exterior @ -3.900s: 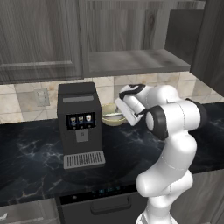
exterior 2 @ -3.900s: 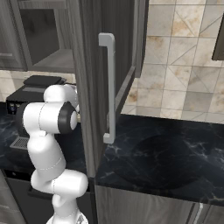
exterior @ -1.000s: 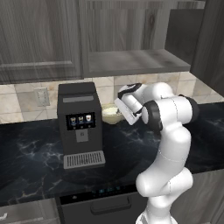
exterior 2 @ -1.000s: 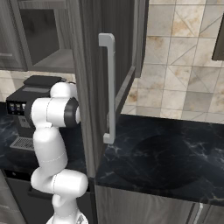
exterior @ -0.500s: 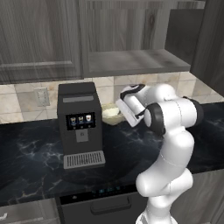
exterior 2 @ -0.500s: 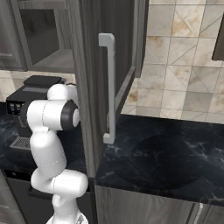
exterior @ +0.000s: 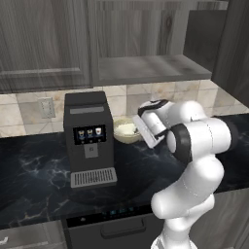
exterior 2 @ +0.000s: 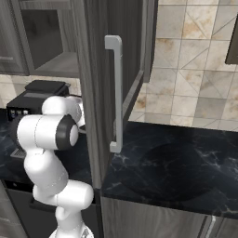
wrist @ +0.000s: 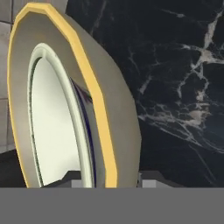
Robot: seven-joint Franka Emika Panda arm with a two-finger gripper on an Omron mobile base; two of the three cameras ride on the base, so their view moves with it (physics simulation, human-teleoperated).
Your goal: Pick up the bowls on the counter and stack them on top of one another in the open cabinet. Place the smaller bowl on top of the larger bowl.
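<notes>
Left base view: larger bowl (exterior: 127, 132) sits on the black marble counter (exterior: 34, 165) at the far edge against the tiled backsplash (exterior: 22, 114), just right of the coffee machine (exterior: 89, 138). The smaller bowl (wrist: 54, 131) lies nested inside it; in the hand view its pale rim sits within the tan-yellow wall (wrist: 120, 113) of the larger one. Judged: the stack is already made, so lifting the outer bowl moves both in one go.

Gripper (wrist: 105, 180) reaches in from the right of the bowls, hand level with the rim. One fingertip (wrist: 70, 178) shows on the inside of the larger bowl's wall, the other on the outside, so the jaws straddle the rim. Whether they actually pinch the wall or stand just off it, I cannot tell; bowl base looks to be on the counter.

Open cabinet (exterior: 151, 68) is above and slightly right of the bowls, shelf bare. Its swung-out door (exterior 2: 100, 83) with pale handle (exterior 2: 116, 93) stands close to the right of the arm; judged a collision risk on the lift.

Writing: none legible. The coffee machine panel (exterior: 89, 133) shows small icons only, no brand readable.
</notes>
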